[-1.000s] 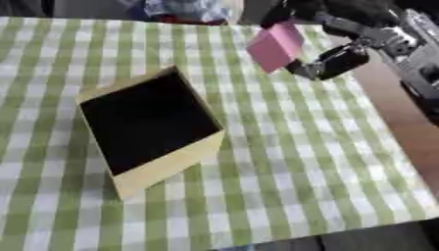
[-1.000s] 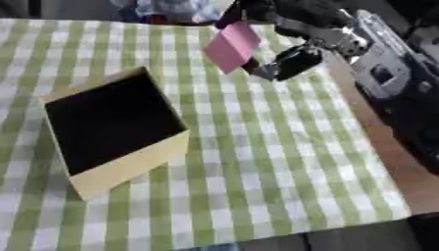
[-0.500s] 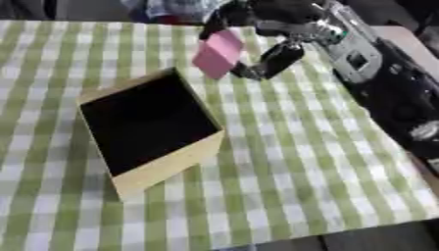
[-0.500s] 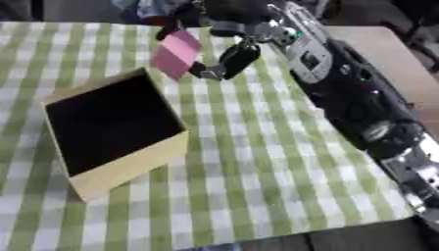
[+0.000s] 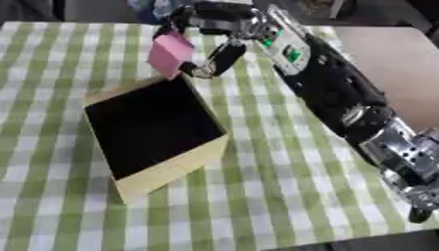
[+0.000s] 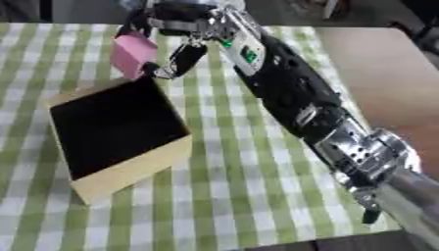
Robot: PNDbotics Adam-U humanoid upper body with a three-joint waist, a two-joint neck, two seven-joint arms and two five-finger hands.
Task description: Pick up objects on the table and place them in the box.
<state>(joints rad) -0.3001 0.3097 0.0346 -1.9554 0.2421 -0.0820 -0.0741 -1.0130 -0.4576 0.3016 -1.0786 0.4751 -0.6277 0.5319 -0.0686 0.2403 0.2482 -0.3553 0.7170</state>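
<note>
My right hand point(image 5: 208, 29) reaches in from the right and is shut on a pink block point(image 5: 169, 53), pinching it between thumb and fingers. The block hangs tilted just above the far corner of the yellow box point(image 5: 176, 164), whose open top shows a black inside. The box stands on the green-and-white checked tablecloth point(image 5: 283, 186), left of the middle. The long black and silver right arm point(image 6: 291, 98) crosses the picture from the lower right. My left hand shows in neither view.
Bare brown tabletop point(image 5: 399, 63) lies to the right of the cloth. Dark, blurred things stand along the far edge of the table point(image 5: 154, 7). Checked cloth stretches in front of and to the right of the box.
My right hand has carried the pink block leftward and lower, from the right of the table to just over the box's far corner. More of the arm has come into view.
</note>
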